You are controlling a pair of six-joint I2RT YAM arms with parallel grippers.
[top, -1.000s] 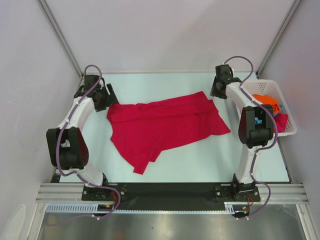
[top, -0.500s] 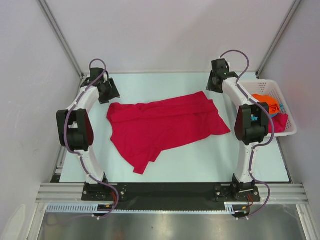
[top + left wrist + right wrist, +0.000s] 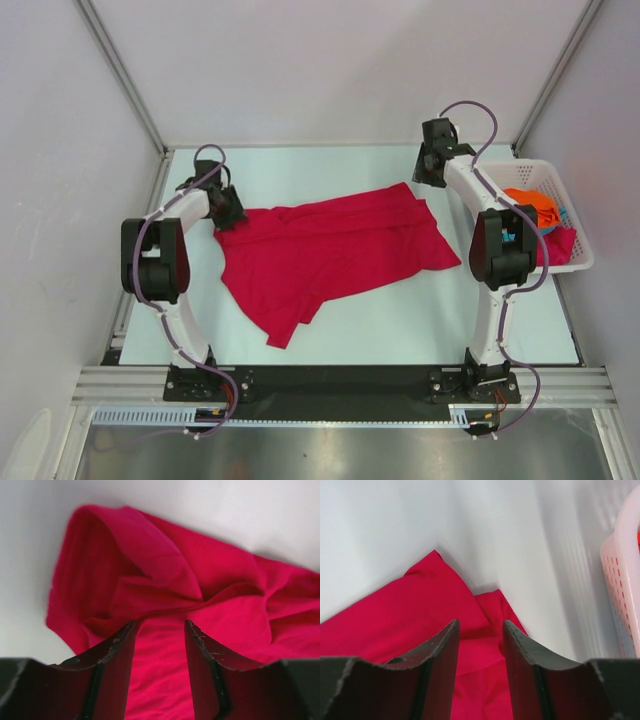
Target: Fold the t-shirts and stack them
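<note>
Bright, even, diffuse light fills the top view; the crimson red t-shirt casts only a thin soft shadow on the pale surface along its 5 o'clock edge. In the wrist views the left end effector and right end effector sit dark and slightly soft at 6 o'clock; cloth folds shade deeper red

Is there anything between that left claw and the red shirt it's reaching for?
Nothing visible. The left gripper hangs directly over the bunched left corner of the crimson t-shirt, jaws apart, with only bare cloth below them.
</note>
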